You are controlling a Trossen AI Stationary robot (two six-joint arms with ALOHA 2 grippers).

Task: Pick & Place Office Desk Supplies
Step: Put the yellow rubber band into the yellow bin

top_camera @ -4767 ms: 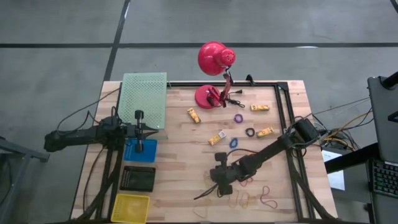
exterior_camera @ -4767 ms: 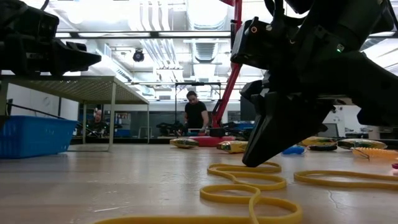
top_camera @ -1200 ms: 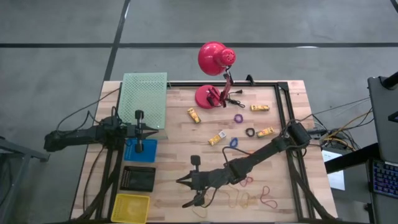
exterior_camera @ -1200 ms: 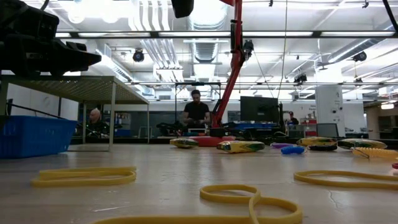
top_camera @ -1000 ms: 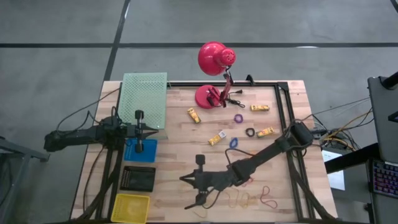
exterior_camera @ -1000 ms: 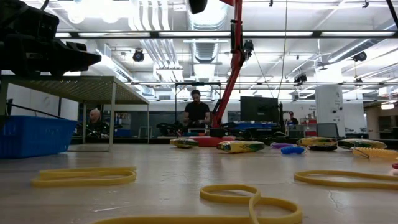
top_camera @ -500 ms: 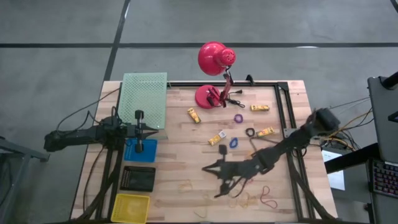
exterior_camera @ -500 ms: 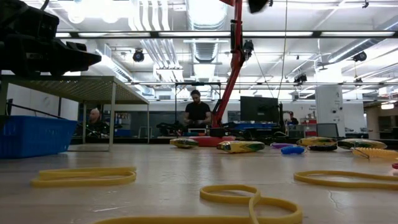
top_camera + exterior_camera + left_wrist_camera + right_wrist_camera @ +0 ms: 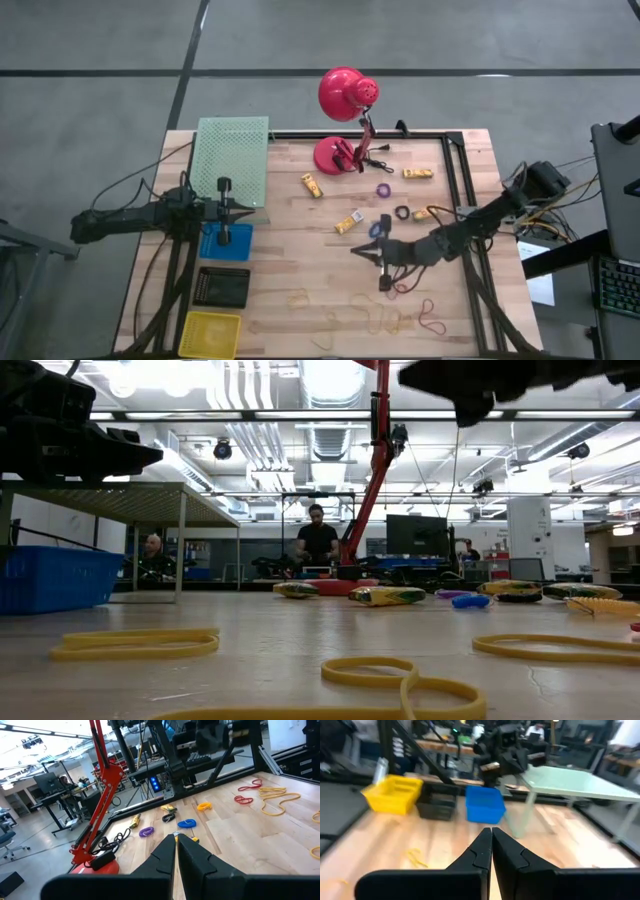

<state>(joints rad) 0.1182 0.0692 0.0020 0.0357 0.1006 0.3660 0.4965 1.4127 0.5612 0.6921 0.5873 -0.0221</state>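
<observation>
Right gripper [image 9: 383,254], fingers pressed together and empty, hangs over mid-table just beside the blue ring [image 9: 376,229], with rubber bands [image 9: 390,318] toward the near edge; left gripper [image 9: 222,210], also closed, sits far off above the blue bin [image 9: 238,244].

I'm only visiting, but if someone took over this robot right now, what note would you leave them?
Left gripper: shut, empty, parked over the blue bin at the table's left.
Right gripper: shut, empty, raised over mid-table near the blue ring.
Supplies: yellow pieces, the purple ring and the black ring lie loose near the red lamp. The tan rubber bands and red rubber bands lie along the near edge.
Done: no supplies show in the bins.
Left: everything still needs picking and placing.
</observation>
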